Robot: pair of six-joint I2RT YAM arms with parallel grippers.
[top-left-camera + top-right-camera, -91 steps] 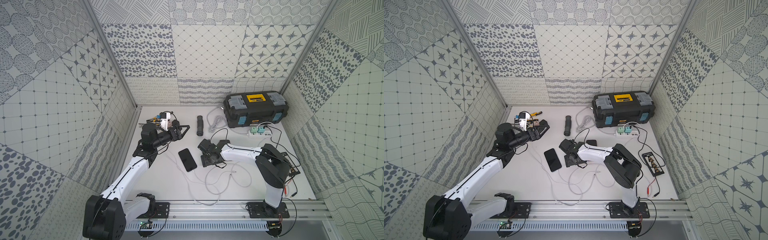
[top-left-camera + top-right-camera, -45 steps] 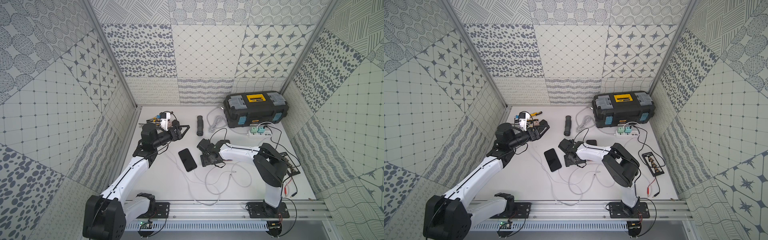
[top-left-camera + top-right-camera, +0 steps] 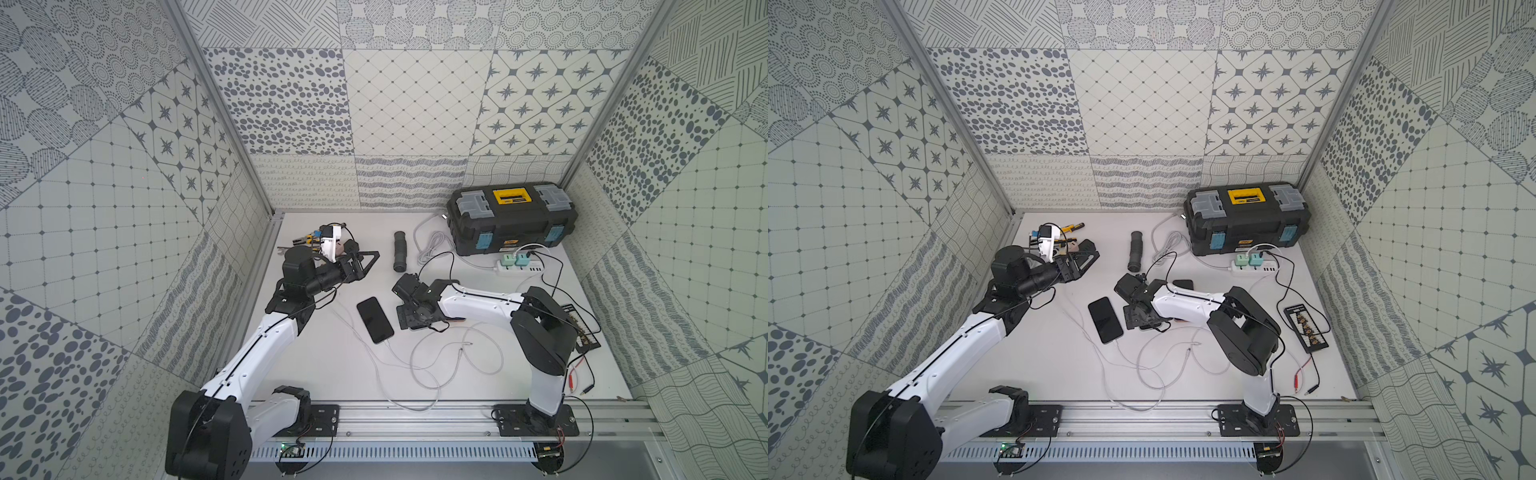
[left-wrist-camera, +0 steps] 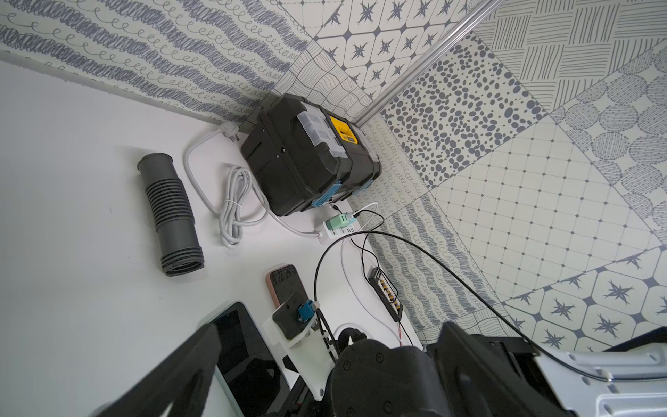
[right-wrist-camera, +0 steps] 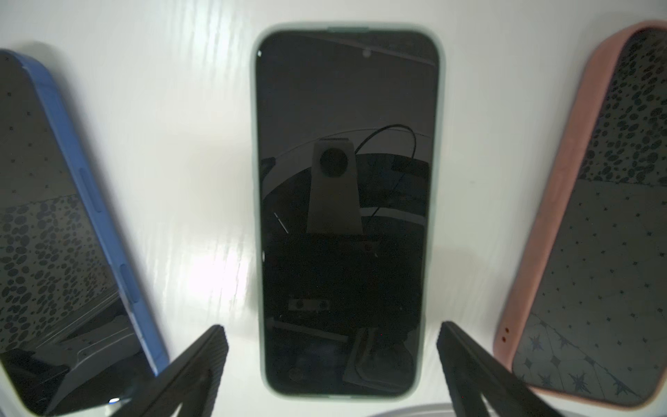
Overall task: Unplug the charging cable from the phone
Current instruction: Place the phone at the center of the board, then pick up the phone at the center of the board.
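Note:
Three dark-screened phones lie side by side mid-table. My right gripper (image 5: 331, 328) points straight down, open, its fingers clear of both sides of the mint-cased phone (image 5: 346, 180); no cable shows at that phone's edge. In both top views this gripper (image 3: 415, 322) (image 3: 1140, 320) hides that phone. The blue-cased phone (image 3: 375, 320) (image 5: 54, 234) lies beside it, and a thin white charging cable (image 3: 409, 365) runs from its near end. Loose cable ends (image 3: 468, 343) lie on the table. A pink-cased phone (image 5: 595, 216) lies on the other side. My left gripper (image 3: 368, 262) (image 4: 328, 328) hangs open and empty, behind and to the left.
A black toolbox (image 3: 513, 218) stands at the back right with a power strip (image 3: 521, 266) in front of it. A grey ribbed hose (image 3: 400, 251) and a coiled white cord (image 3: 434, 245) lie beside it. A black connector board (image 3: 582, 328) and red-tipped leads (image 3: 577, 370) lie right. Hand tools (image 3: 307, 239) sit back left.
The right gripper's jaws have spread wider around the mint-cased phone. The right arm has moved slightly left and back; the left arm stays where it was.

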